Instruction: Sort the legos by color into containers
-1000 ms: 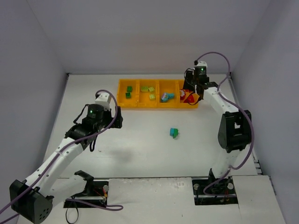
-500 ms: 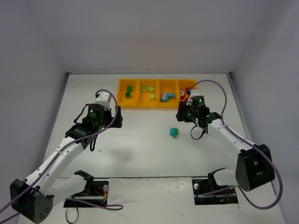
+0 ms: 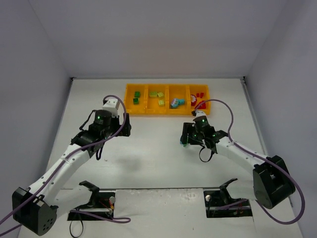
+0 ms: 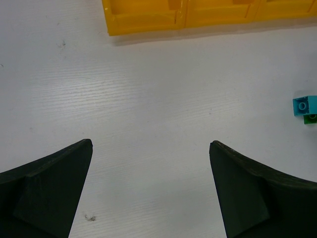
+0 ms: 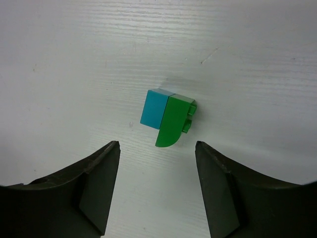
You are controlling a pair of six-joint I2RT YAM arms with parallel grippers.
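**2 loose pieces left, and they touch**

the table (image 3: 148, 163) has the long yellow tray (image 3: 148, 113) at its far side. its 4 bins hold, from left to right, dark green pieces (image 3: 136, 97), lime pieces (image 3: 157, 97), teal pieces (image 3: 177, 102) and red pieces (image 3: 199, 96).

here is what could go wrong. the only 2 loose pieces you can see sit pressed side by side. if you close on both, they may come up as 1 lump and drop into 1 bin, so 1 colour lands in the wrong place. i cannot tell if they are clipped together. a squeeze on the curved green side could also make that piece slip out and skid away.

your right arm (image 3: 237, 154) reaches forward and to the left, bent low over the middle of the table. your left arm (image 3: 69, 158) stretches toward the tray's left end, well apart from the pair.

the right gripper (image 5: 157, 146) is about half open and holds nothing. it hangs over the pair, with 1 finger out to each side. the left gripper (image 4: 150, 148) is wide open, with nothing in it, near the front of the tray.

the green wedge (image 5: 173, 124) touches the teal brick (image 5: 156, 108). both lie on the table, well short of the tray.
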